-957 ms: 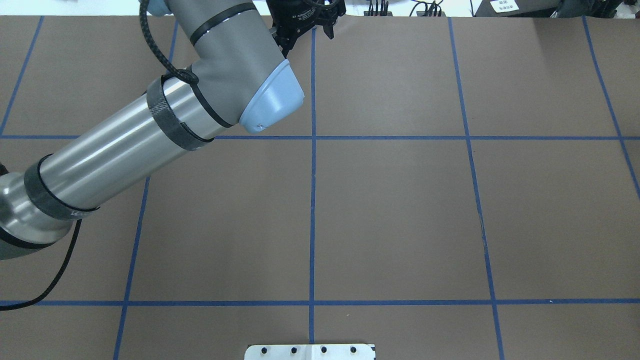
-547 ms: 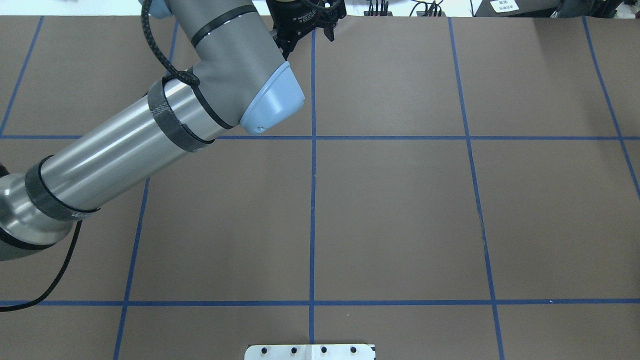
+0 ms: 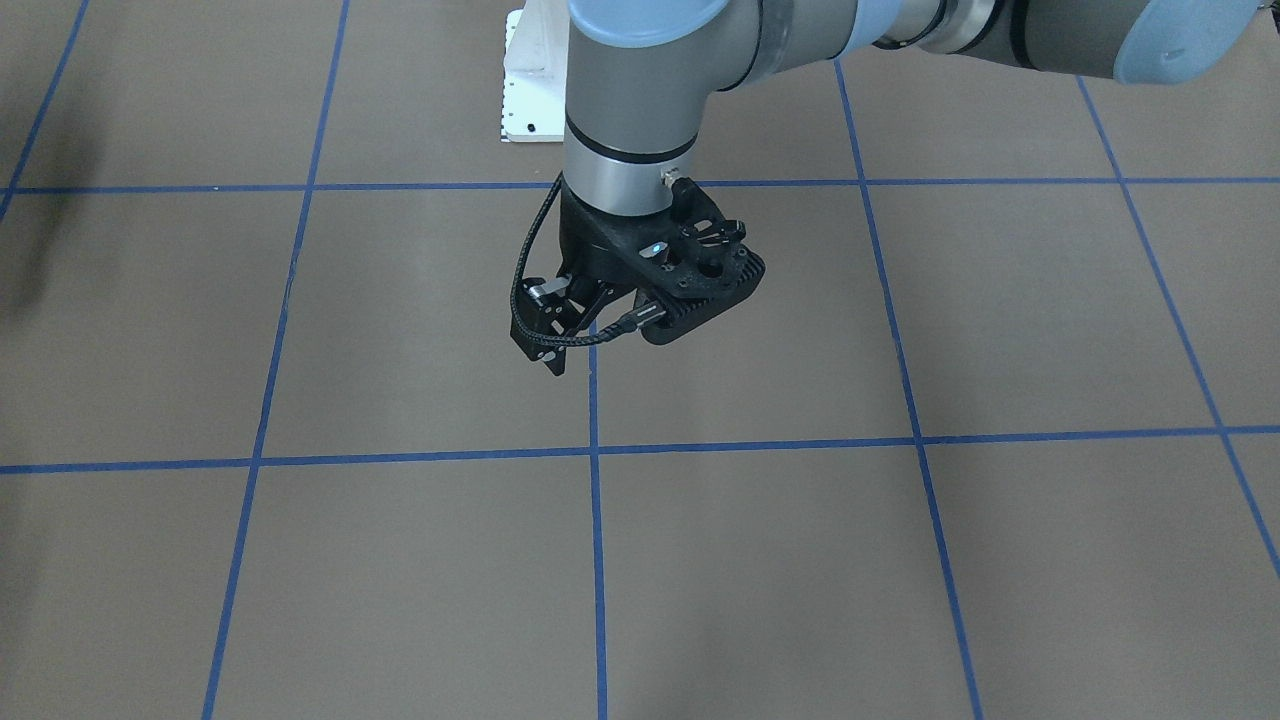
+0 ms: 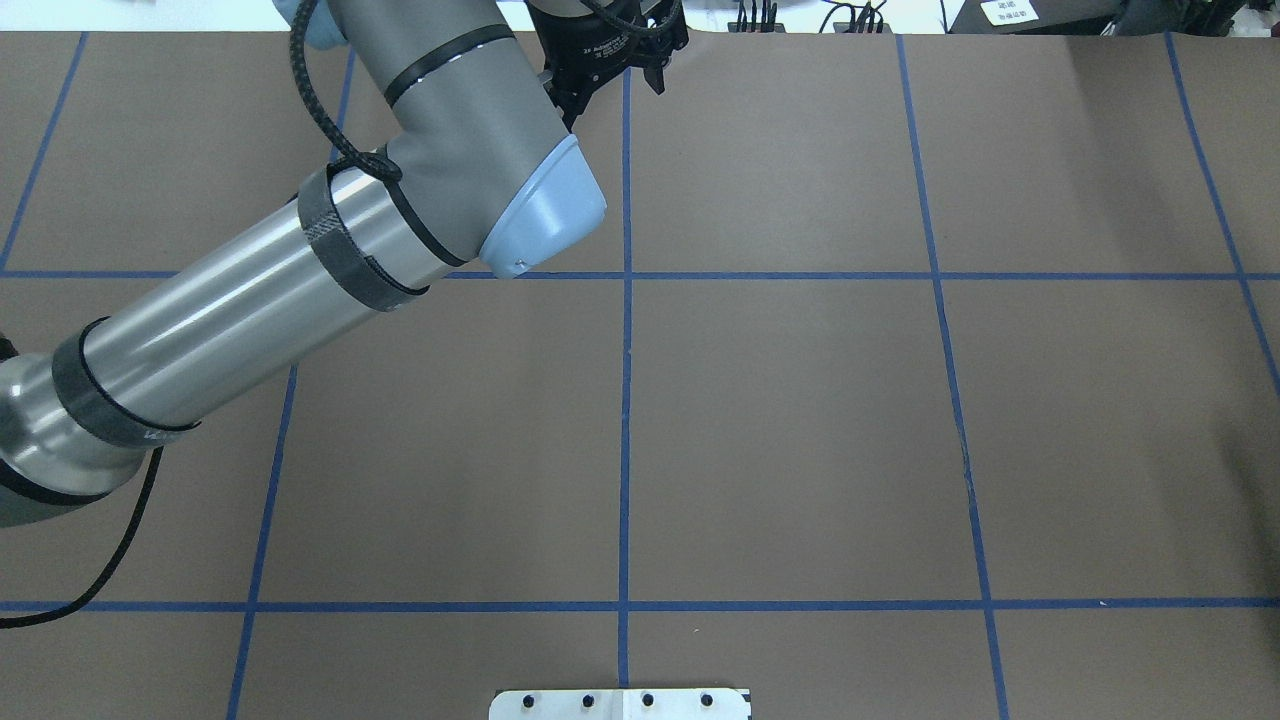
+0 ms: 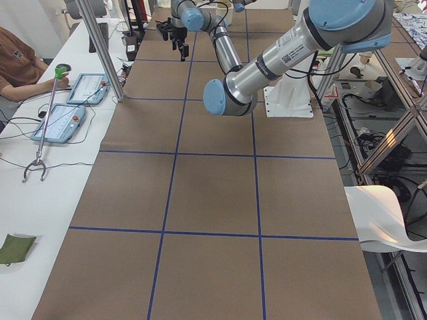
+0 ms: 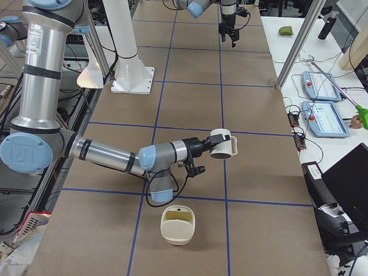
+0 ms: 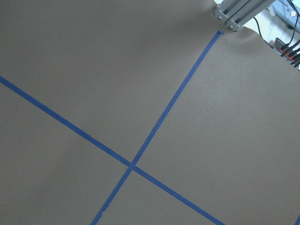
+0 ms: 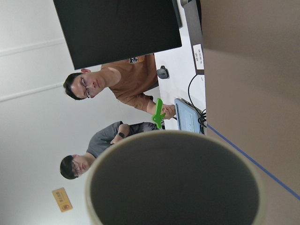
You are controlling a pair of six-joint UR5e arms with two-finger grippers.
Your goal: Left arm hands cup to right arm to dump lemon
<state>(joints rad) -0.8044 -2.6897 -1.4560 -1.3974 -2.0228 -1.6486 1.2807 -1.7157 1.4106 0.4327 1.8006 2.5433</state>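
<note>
The right arm, near in the exterior right view, carries the off-white cup (image 6: 222, 144) on its side above the table, mouth facing the arm's wrist camera. My right gripper (image 6: 206, 146) is shut on it. In the right wrist view the cup (image 8: 173, 183) fills the lower part, and its grey inside is empty. The yellow lemon (image 6: 179, 217) lies in a cream bowl (image 6: 177, 234) on the table below the arm. My left gripper (image 4: 615, 85) (image 3: 565, 335) hangs open over the table's far edge, holding nothing.
A white base plate (image 4: 620, 703) sits at the robot's side of the table. Beyond the far edge runs a white side table with tablets (image 6: 325, 118), a green grabber tool (image 6: 361, 111) and two seated people (image 8: 117, 89). Metal posts (image 6: 293, 52) stand at that edge.
In the overhead view the left arm and its gripper have barely moved. A faint shadow has appeared at the right edge.
</note>
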